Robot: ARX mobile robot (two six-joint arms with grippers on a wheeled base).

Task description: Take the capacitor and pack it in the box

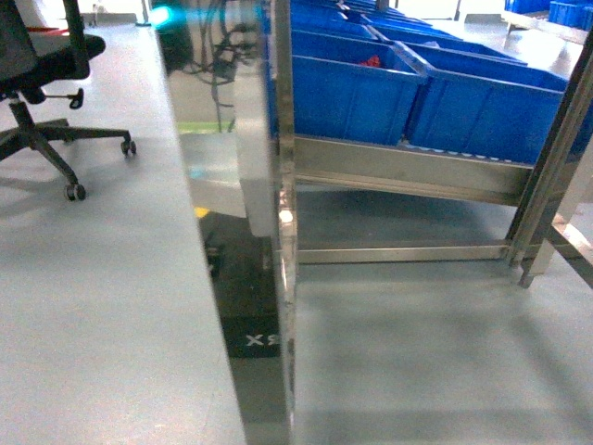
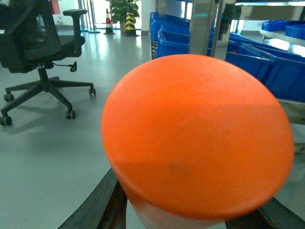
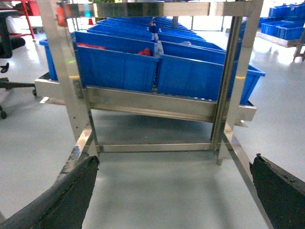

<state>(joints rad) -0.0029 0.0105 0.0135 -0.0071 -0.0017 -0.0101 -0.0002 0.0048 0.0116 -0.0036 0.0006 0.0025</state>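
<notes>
Left hand (image 2: 190, 217): dark fingers (image 2: 97, 207) at 7 and 5 o'clock, clamped on orange-topped cylinder (image 2: 198, 138) with pale body, likely capacitor, filling left wrist view. Right hand (image 3: 174, 195): fingers (image 3: 66, 198) spread wide at 7 and 4 o'clock, holding nothing, grey floor (image 3: 167, 191) between. Beyond, 12 o'clock: steel rack (image 3: 157, 102) carrying blue plastic bins (image 3: 116, 69). Office chair (image 2: 40, 52) far at 10 o'clock. Peach-pink box not visible.
</notes>
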